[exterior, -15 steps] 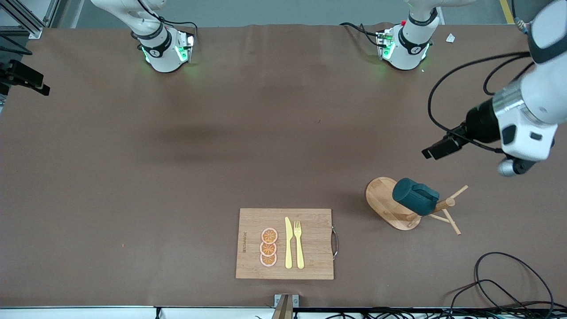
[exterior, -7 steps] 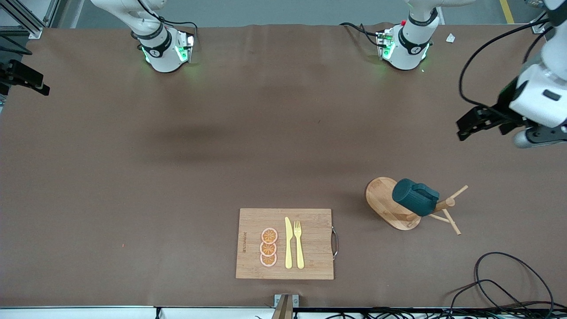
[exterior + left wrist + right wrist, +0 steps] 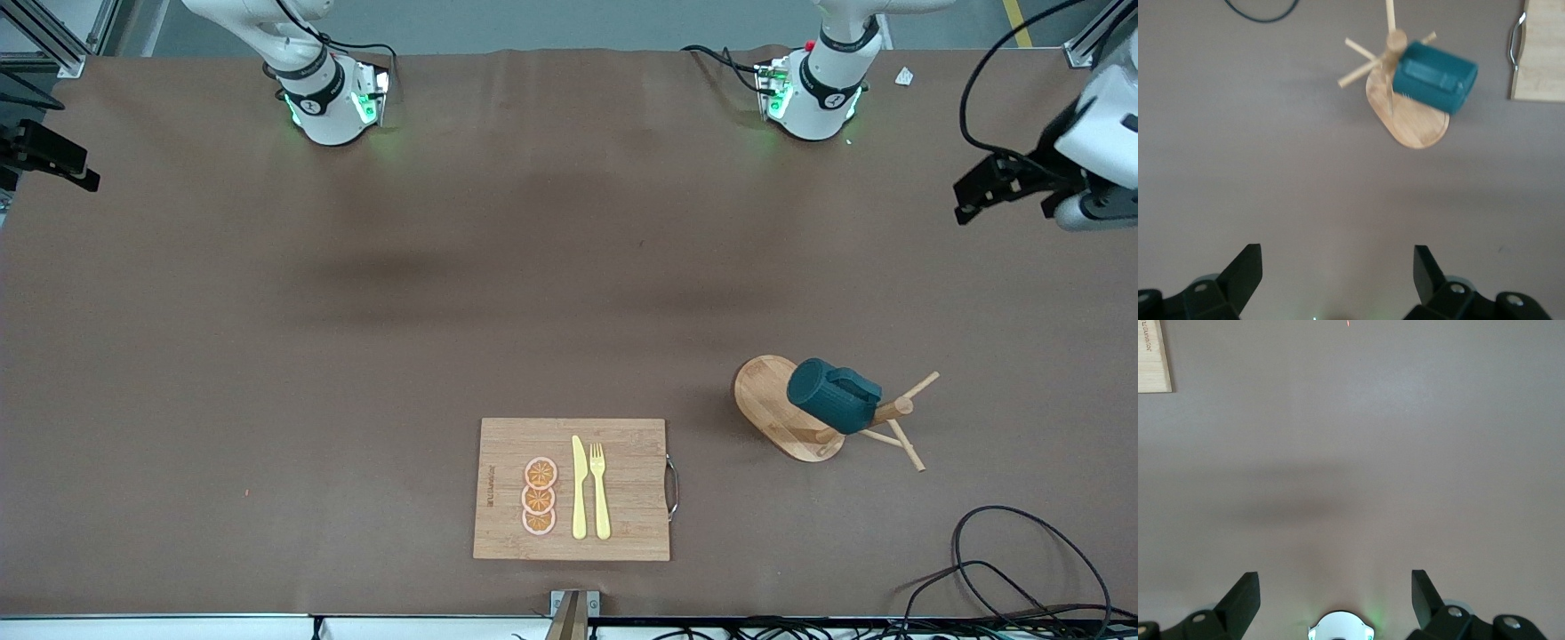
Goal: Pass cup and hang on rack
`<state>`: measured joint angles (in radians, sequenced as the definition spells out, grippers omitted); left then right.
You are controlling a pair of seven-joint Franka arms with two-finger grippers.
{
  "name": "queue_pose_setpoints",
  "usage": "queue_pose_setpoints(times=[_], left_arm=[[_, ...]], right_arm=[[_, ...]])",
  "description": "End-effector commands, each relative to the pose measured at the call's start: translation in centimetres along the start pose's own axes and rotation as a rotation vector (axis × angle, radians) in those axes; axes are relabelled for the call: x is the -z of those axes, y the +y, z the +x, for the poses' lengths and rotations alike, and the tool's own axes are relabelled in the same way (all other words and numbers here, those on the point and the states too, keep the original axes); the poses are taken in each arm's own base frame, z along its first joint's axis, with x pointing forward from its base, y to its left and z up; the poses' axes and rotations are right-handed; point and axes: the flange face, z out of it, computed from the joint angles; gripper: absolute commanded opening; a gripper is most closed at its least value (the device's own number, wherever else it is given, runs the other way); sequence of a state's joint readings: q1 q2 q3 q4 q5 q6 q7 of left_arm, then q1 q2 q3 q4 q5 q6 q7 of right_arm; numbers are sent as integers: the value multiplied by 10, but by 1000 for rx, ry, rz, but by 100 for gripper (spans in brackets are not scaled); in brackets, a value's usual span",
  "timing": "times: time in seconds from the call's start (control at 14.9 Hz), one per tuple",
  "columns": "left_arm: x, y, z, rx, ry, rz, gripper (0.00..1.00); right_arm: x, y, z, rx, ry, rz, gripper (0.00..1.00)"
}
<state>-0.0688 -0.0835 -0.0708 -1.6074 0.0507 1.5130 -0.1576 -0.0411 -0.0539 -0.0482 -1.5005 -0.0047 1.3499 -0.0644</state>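
Brown matting covers the whole surface (image 3: 356, 356), faintly creased, with soft shadows across its middle; a grey floor strip and metal framing show along the edge where my two bases stand, their green lights glowing. Next in size, a rectangular wooden cutting board (image 3: 622, 444) lies close to the front camera, metal handle on its short side toward my left arm's end, carrying three orange slices (image 3: 539, 496), a yellow knife (image 3: 579, 489) and a yellow fork (image 3: 600, 493) side by side. Loose black cable (image 3: 1022, 551) coils at the near corner of my left arm's end. Toward that same end, slightly farther from the camera than the board, stands the rack (image 3: 769, 400) on its oval base, and the cup (image 3: 831, 396) hangs on one of its pegs, tilted, clear of the surface. My left gripper (image 3: 1338, 277) hovers high over the mat, well apart from the rack, fingers spread wide and empty. My right gripper (image 3: 1335, 593) waits over bare mat, fingers likewise wide apart.
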Motion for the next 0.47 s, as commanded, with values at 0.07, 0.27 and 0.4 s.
queue_pose_setpoints(times=[0.07, 0.27, 0.4], left_arm=[[-4, 0, -38, -2, -1, -57, 100], [11, 1, -45, -12, 22, -60, 100], [24, 0, -42, -22, 27, -54, 100]], right_arm=[[2, 3, -7, 7, 6, 11, 100], [2, 3, -8, 7, 7, 11, 100], [2, 3, -8, 7, 7, 9, 100]])
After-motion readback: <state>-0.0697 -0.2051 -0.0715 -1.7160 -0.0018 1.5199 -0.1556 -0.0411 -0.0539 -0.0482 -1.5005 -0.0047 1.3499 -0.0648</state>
